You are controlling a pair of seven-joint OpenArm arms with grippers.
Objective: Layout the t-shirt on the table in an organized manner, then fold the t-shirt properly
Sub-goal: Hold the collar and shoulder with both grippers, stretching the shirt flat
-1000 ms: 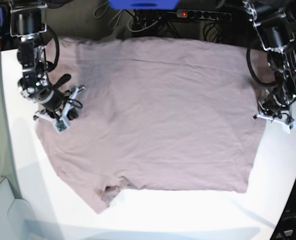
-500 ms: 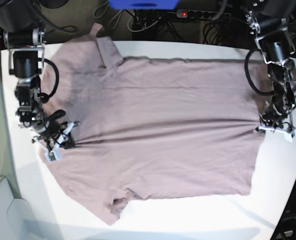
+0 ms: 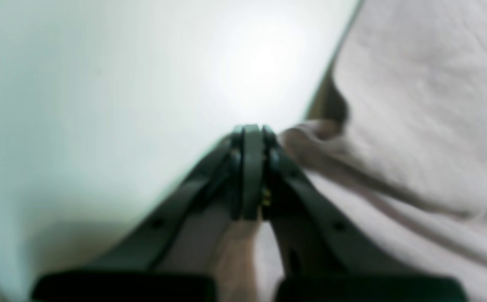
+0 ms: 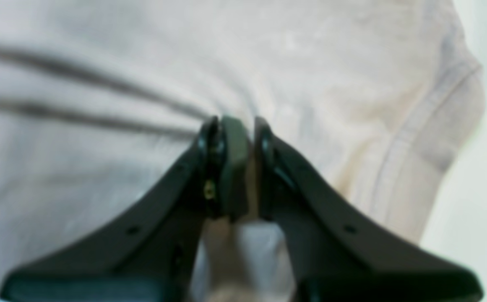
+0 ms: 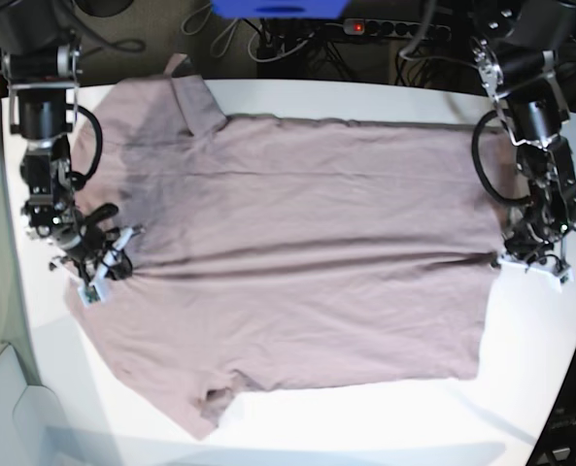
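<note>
Here the t-shirt [image 5: 297, 262] lies spread across the white worktop [image 5: 385, 427], stretched between the left pincer [image 5: 509, 254] and right pincer [image 5: 122, 254], each pinching its fabric at opposite edges.

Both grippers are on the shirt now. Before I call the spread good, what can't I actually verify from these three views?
- Left gripper: left wrist view is blurred; jaws look shut on the t-shirt edge, but how much cloth is caught is unclear.
- Right gripper: fabric bunches at the tips; depth of bite is hidden by the fingers.
- Collar: not identifiable in the base view.
</note>
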